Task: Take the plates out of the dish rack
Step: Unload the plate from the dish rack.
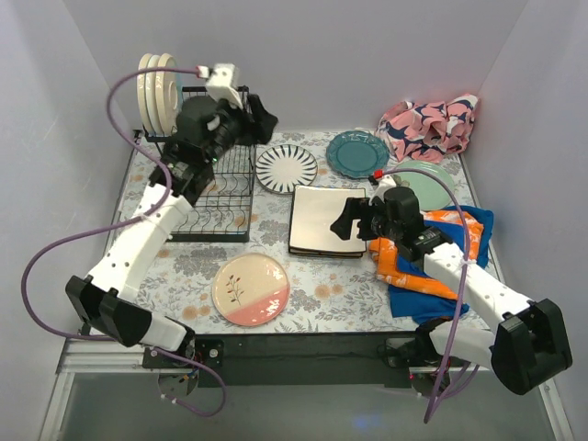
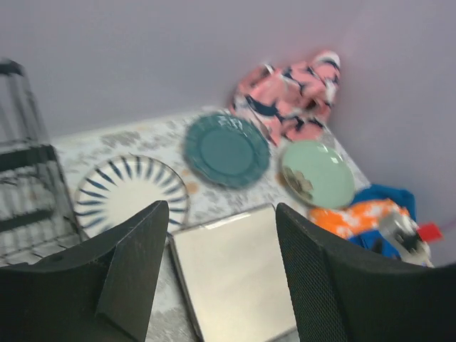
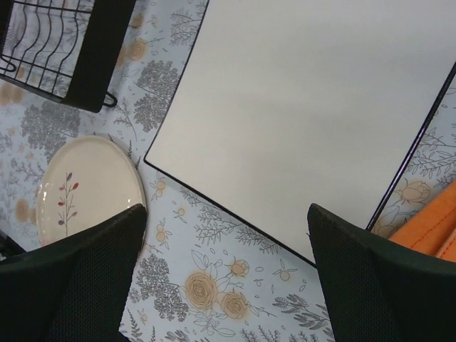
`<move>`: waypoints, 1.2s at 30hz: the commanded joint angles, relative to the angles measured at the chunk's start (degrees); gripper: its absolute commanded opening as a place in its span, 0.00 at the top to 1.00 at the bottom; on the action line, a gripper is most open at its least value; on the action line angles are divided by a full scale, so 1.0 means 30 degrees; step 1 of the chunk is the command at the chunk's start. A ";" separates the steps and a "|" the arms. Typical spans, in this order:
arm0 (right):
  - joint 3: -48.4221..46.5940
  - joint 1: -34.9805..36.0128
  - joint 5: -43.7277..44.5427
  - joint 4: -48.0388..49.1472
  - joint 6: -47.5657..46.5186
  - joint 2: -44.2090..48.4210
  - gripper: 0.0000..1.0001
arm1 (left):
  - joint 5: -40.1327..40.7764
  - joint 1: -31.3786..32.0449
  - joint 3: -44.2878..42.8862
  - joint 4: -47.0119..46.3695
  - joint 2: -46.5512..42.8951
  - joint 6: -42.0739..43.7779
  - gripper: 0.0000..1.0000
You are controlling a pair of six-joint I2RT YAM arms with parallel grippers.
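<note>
The black wire dish rack (image 1: 209, 188) stands at the back left, with three round cream plates (image 1: 156, 87) upright in its top tier. My left gripper (image 1: 260, 119) hangs open and empty above the rack's right side. My right gripper (image 1: 349, 220) is open and empty over the right edge of the stack of square cream plates (image 1: 322, 220). Flat on the table lie a black-striped plate (image 1: 286, 168), a teal plate (image 1: 357, 153), a pale green plate (image 1: 430, 186) and a cream-and-pink plate (image 1: 250, 289). The left wrist view shows the open left gripper (image 2: 221, 239) with the square plates (image 2: 235, 274) far ahead between its fingers.
A pink patterned cloth (image 1: 430, 127) lies bunched in the back right corner. An orange and blue cloth (image 1: 446, 262) lies under my right arm. Grey walls close off the left, back and right. In the right wrist view, the open right gripper (image 3: 228, 249) is above the floral table cover.
</note>
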State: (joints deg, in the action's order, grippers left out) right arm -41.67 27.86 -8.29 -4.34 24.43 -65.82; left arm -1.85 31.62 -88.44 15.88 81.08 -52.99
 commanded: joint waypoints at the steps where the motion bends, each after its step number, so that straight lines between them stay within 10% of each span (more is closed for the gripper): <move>1: 0.0091 0.0382 -0.0779 0.1241 -0.0408 0.1634 0.02 | -0.1520 -0.3843 -0.3822 0.3111 -0.0017 0.0408 0.40; 10: 0.1175 0.0616 -0.0986 0.2588 -0.0231 0.2635 0.04 | -0.6820 -1.2344 -0.6700 0.4347 0.1918 -0.0470 0.41; 36: 0.0707 0.1320 -0.0341 0.2559 -0.0495 0.1169 0.05 | -1.1660 -1.6076 -0.5705 0.1153 0.5229 -0.1261 0.43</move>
State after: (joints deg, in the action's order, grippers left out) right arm -38.33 31.27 -10.02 1.30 23.90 -61.98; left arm -35.00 -16.64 -106.52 20.78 96.09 -56.16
